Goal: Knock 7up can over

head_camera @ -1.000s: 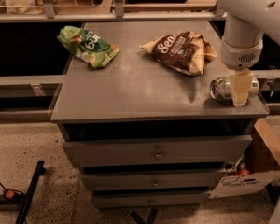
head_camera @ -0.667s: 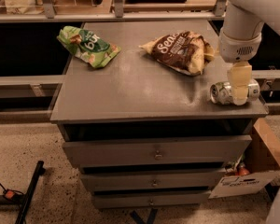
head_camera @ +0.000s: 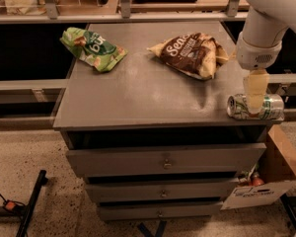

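The 7up can (head_camera: 272, 106) lies on its side at the front right corner of the grey cabinet top (head_camera: 138, 93), its silver top facing left. My gripper (head_camera: 255, 95) hangs from the white arm straight over the can's middle, its cream fingers (head_camera: 255, 88) pointing down in front of it. The gripper covers part of the can's label.
A green snack bag (head_camera: 92, 48) lies at the back left of the top. A brown-and-cream snack bag (head_camera: 190, 53) lies at the back right. Drawers are below the top. A cardboard box (head_camera: 281, 167) stands on the floor at the right. Rails and shelving run behind.
The gripper is still down at the can. The can lies on its side throughout and has shifted slightly.
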`<state>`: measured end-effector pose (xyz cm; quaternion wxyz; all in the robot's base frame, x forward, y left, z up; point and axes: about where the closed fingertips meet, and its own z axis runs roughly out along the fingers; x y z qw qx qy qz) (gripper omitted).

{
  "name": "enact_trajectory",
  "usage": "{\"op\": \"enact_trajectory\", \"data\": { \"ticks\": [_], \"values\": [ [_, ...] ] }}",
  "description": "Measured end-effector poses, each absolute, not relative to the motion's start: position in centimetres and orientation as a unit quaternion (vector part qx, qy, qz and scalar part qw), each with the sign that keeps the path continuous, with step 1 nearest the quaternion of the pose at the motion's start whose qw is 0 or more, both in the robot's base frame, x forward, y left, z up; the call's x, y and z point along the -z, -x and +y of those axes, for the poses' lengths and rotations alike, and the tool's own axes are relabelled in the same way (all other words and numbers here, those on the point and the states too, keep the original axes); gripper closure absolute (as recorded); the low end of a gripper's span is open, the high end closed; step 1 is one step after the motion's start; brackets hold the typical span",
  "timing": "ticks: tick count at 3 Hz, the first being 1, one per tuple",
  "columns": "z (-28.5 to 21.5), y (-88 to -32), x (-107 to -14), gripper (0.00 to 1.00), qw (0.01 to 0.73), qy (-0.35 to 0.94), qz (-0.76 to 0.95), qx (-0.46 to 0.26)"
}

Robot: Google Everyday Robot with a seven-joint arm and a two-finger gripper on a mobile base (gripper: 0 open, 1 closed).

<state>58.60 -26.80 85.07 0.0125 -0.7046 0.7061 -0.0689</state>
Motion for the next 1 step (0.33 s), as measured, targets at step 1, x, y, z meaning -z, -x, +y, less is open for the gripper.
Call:
{"op": "enact_trajectory", "data": {
  "ticks": [1],
  "values": [
    [-26.8,-58.6,-85.07,0.0,0.013,0.705,0.706,0.069]
  ]
}}
